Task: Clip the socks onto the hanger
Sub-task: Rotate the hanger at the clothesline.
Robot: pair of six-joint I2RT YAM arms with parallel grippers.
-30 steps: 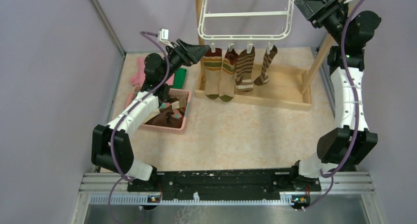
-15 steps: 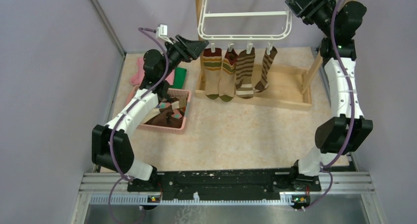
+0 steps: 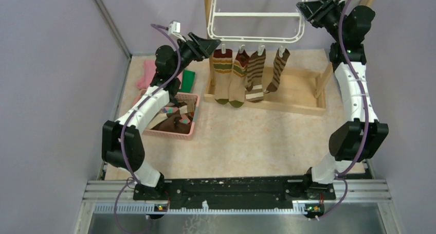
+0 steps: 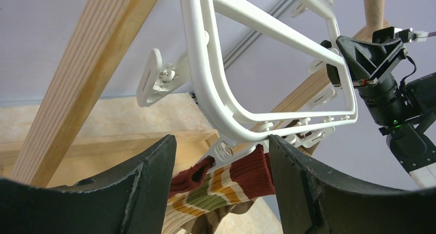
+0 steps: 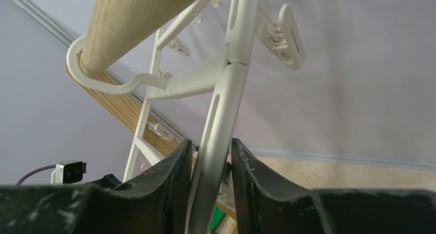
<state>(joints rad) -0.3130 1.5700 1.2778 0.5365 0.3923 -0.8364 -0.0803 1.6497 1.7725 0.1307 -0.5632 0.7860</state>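
Your right gripper has the right side bar of the hanger between its fingers, which press close on both sides and seem to touch it. I judge this hold is meant to stop the hanger swinging on the wooden rod. Your left gripper stands partly open at the hanger's front left corner, near the leftmost sock. Four socks hang from the hanger's front edge. More lie in the pink basket, below and left of the hanger, so the work is not finished.
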